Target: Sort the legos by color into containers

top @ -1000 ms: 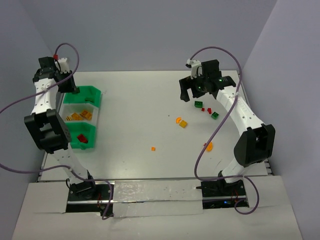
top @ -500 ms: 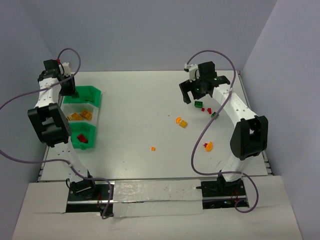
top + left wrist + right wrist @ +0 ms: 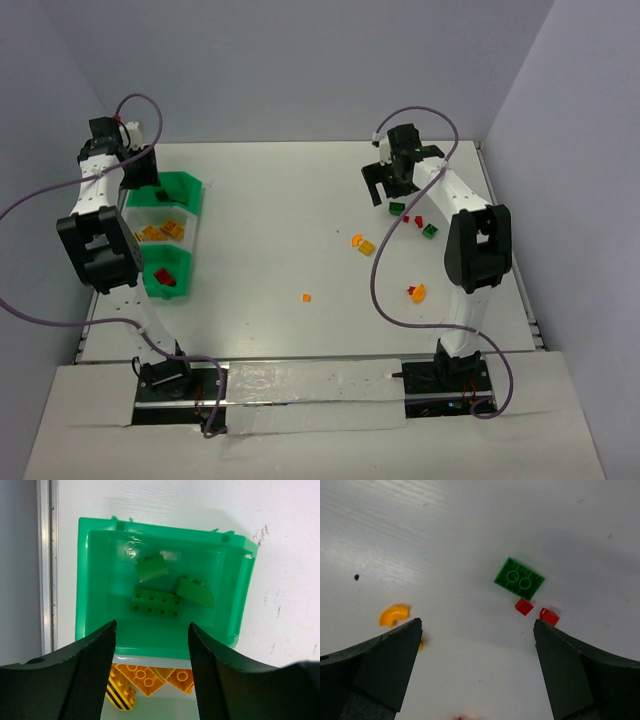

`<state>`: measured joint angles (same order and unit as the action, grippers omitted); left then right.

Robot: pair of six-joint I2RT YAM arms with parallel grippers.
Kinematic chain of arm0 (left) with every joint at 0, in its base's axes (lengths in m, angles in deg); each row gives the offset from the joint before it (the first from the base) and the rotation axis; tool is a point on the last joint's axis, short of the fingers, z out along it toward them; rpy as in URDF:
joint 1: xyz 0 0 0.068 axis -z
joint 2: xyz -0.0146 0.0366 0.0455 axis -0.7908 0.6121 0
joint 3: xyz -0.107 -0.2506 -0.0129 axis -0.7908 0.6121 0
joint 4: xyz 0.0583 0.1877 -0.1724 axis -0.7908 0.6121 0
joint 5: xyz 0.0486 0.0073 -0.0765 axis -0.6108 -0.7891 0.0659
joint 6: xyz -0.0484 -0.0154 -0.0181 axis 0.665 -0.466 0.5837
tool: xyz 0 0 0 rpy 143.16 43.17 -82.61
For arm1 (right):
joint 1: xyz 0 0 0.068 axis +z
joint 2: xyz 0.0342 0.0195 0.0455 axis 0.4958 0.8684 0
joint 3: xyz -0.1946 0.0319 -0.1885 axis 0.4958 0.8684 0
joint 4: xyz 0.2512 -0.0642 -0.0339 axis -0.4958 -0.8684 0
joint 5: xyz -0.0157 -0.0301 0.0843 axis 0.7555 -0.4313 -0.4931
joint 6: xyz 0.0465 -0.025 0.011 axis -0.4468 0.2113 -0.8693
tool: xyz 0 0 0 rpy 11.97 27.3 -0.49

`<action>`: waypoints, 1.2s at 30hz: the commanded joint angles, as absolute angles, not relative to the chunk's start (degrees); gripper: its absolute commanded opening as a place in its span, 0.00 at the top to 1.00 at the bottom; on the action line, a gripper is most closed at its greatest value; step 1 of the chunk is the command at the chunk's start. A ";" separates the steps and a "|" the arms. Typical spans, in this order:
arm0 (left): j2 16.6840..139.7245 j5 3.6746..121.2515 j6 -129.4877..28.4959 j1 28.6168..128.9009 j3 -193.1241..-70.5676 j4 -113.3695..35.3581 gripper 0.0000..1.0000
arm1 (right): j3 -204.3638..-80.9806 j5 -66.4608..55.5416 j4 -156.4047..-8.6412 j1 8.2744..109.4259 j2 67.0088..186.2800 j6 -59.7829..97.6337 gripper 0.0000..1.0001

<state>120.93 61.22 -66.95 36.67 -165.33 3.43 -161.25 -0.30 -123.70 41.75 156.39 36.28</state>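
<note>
Right gripper [image 3: 477, 625] wide, empty, above green brick [image 3: 519, 578] upper right of wrist frame; red bits [image 3: 523, 606] just beside. Brick likely light, rigid, slick: pinch long sides. Left gripper [image 3: 151, 630] parted, empty, over green bin [image 3: 85, 580] holding green pieces [image 3: 156, 603].

So the containers [image 3: 185, 190] sit in a row along the table's [image 3: 280, 200] left edge, with legos [image 3: 155, 603] in all three (three in the far one). The rest are scattered over the right half.
</note>
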 commanded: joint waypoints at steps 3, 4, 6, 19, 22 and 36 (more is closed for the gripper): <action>113.86 60.52 -64.22 38.87 -163.19 -1.99 0.26 | -167.49 4.39 -125.32 39.43 162.08 24.20 0.00; 113.12 60.44 -63.96 39.08 -162.62 -2.65 0.21 | -168.08 4.47 -125.61 39.39 162.74 22.24 0.00; 111.22 60.70 -63.22 39.59 -161.55 -4.12 0.20 | -168.90 4.37 -126.05 39.30 164.30 19.69 0.00; 105.62 63.61 -58.91 41.89 -158.55 -5.79 0.19 | -172.07 10.54 -126.13 39.12 171.34 11.67 0.07; 104.35 64.08 -58.62 42.10 -157.69 -5.85 0.19 | -172.22 11.11 -125.81 38.29 172.03 10.28 0.10; 100.91 67.74 -59.88 42.33 -154.69 -7.39 0.18 | -173.47 9.48 -125.77 37.72 174.85 9.79 0.31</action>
<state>106.04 64.53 -59.54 42.04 -155.35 -4.21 -170.31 8.60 -126.13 38.08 173.78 10.77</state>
